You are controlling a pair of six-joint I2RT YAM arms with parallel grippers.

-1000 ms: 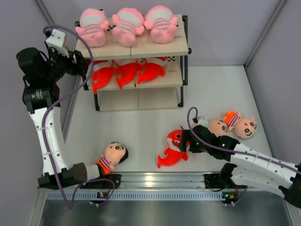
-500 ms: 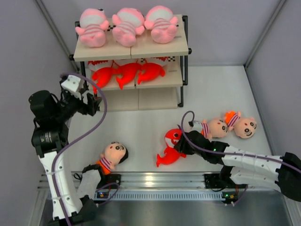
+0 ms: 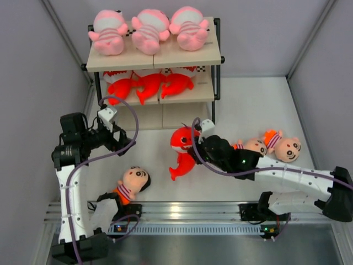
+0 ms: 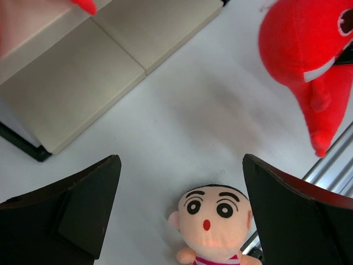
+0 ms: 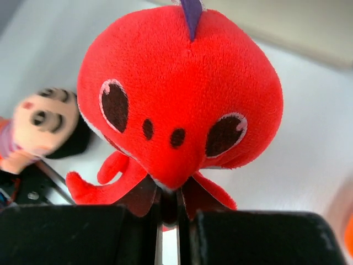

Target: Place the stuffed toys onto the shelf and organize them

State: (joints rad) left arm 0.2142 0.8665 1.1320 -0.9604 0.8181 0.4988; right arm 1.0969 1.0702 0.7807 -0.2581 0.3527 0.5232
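The shelf (image 3: 212,55) stands at the back with three pink striped babies (image 3: 150,30) on its top board and three red sharks (image 3: 149,85) on the middle board. My right gripper (image 3: 198,146) (image 5: 168,205) is shut on the mouth of another red shark (image 3: 182,144) (image 5: 177,94), which hangs above the floor in front of the shelf. My left gripper (image 3: 124,144) (image 4: 179,179) stands wide open above a dark-haired boy doll (image 3: 133,182) (image 4: 214,218), apart from it. Two more boy dolls (image 3: 276,146) lie at the right.
The shelf's bottom board (image 3: 160,116) (image 4: 83,77) holds nothing. A metal rail (image 3: 187,210) runs along the near edge just below the boy doll. Grey walls (image 3: 325,99) close in both sides. The held shark (image 4: 309,61) hangs to the right of the left gripper.
The right gripper shut on the red shark and carried it up and left toward the shelf. The left arm came down from the shelf's side to above the boy doll.
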